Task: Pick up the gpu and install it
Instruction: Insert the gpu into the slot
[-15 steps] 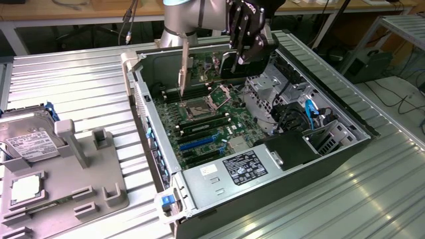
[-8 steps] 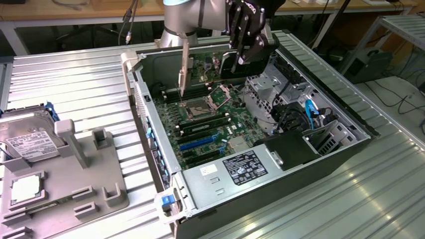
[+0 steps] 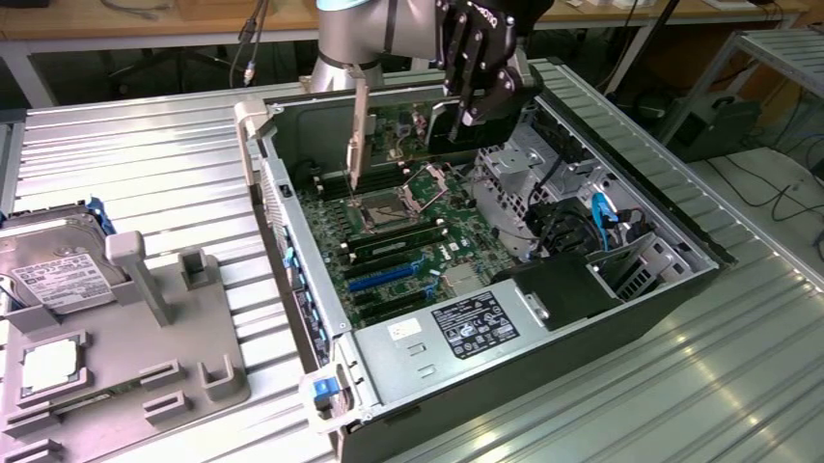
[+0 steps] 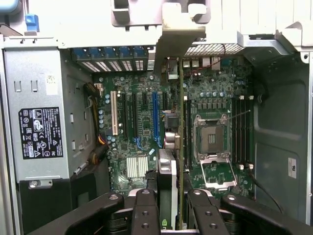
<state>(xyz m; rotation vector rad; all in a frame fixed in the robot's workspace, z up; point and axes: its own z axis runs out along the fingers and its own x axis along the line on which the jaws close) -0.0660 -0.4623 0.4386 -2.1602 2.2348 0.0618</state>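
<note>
My gripper (image 3: 480, 82) is shut on the gpu (image 3: 419, 121), a thin green card held on edge above the open computer case (image 3: 322, 318). Its long silver bracket (image 3: 357, 135) hangs down over the motherboard (image 3: 412, 251), near the open processor socket (image 3: 386, 207). In the wrist view the gpu (image 4: 180, 142) appears edge-on between my black fingers (image 4: 146, 210), its bracket (image 4: 177, 44) toward the case's rear wall. It hovers between the blue slot (image 4: 155, 117) and the socket (image 4: 212, 139), apart from the board.
A power supply (image 3: 477, 328) with a black label fills the case's near end, and a drive cage with cables (image 3: 566, 222) lines the exterior view's right. On the exterior view's left, a grey fixture (image 3: 142, 338) holds a hard drive (image 3: 45, 260) and a processor chip (image 3: 52, 362).
</note>
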